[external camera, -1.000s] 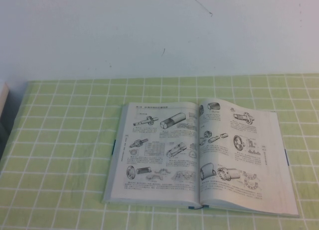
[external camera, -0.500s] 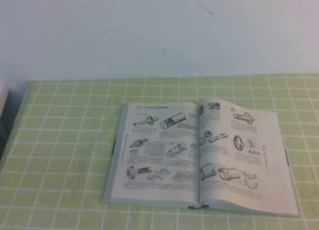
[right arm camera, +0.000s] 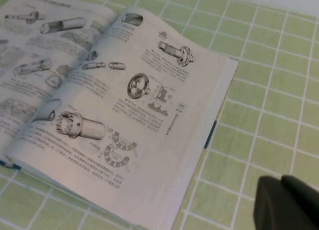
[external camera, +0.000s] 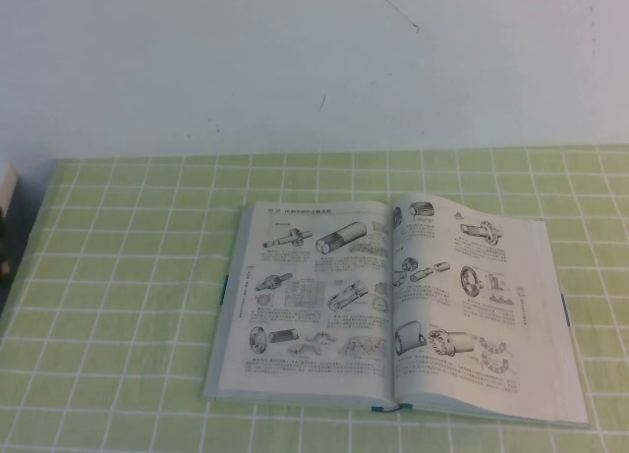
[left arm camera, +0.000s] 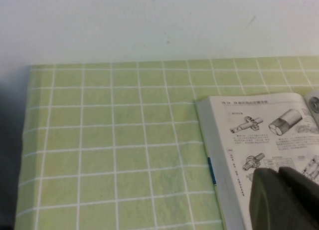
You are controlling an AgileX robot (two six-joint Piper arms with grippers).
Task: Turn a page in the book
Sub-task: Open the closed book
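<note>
The book (external camera: 393, 306) carries small printed captions (beside machine-part drawings), none of them readable.

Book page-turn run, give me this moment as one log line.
book: open flat, tablecloth | page: unturned | left gripper: beside book | right gripper: shut, clear of book

Soft even light, greenish cast, faint shadows, slightly hazy focus, print too blurred to read
</note>
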